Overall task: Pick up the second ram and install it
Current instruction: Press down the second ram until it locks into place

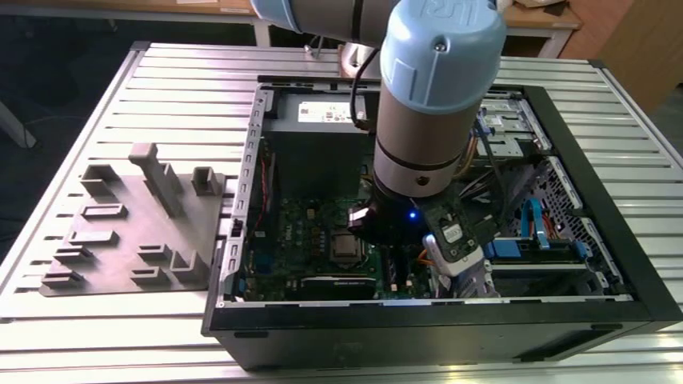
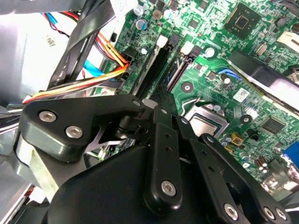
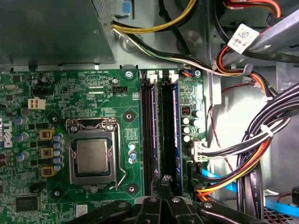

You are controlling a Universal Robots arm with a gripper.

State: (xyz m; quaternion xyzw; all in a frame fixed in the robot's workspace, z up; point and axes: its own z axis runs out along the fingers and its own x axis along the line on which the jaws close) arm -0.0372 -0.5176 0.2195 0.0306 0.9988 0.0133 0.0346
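My black linkage gripper has its jaws drawn together, tips meeting over the long black plastic memory slots with nothing between them that I can see. The second ram, a narrow dark blue-green stick, sits upright in the slot beside them, nearest the small capacitors. Around it I see the large green motherboard, the square metal processor socket, and bundled orange, yellow and black cables crowding close by. The gripper's own links hide the slots' near ends. In the exterior view my grey-and-blue arm drops steeply into the open black computer case.
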